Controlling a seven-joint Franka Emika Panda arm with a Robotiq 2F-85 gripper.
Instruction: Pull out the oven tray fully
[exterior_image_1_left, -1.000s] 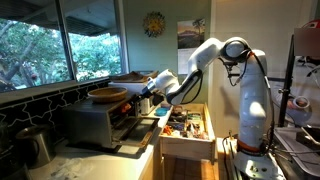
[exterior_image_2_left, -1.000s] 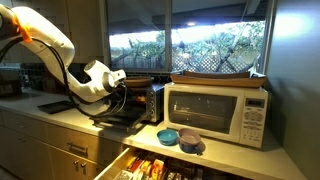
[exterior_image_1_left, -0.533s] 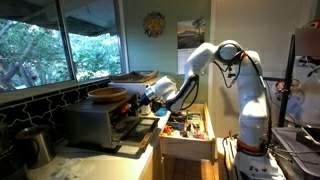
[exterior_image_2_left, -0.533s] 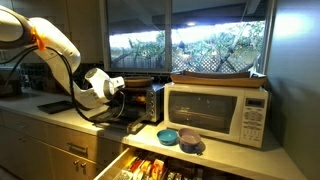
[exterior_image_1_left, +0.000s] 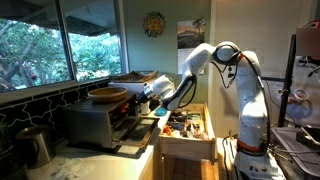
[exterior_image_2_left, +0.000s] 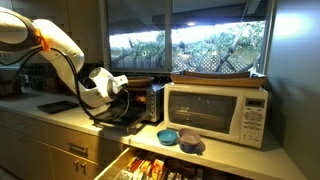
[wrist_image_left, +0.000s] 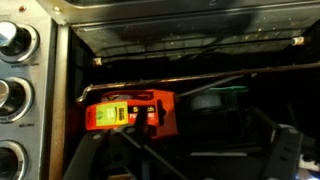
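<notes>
The small grey toaster oven (exterior_image_1_left: 92, 122) is seen on the tabletop (exterior_image_2_left: 45, 118) under a window, with its door dropped open towards the front. A round wooden bowl (exterior_image_1_left: 108, 94) is set on top of it. The pincer (exterior_image_1_left: 150, 97) is held right at the oven's open mouth in both exterior views, with the white arm bent behind it. The pincer is released, though in the wrist view only dark, blurred shapes are seen at the lower edge. The oven tray (exterior_image_2_left: 118, 118) is made out only as a thin dark sheet; its edge cannot be traced clearly, so where it lies in relation to the lowered door, and whether it sticks out of the oven at all, cannot be told. In the wrist view the oven's knobs (wrist_image_left: 10, 40) are lined up at the left, a wire rack (wrist_image_left: 190, 40) is seen inside the cavity, and an orange object (wrist_image_left: 130, 110) is seen below it. A white microwave (exterior_image_2_left: 215, 112) is placed beside the oven, two small bowls (exterior_image_2_left: 180, 137) are set before it, and a filled drawer (exterior_image_2_left: 160, 165) is pulled open below.
</notes>
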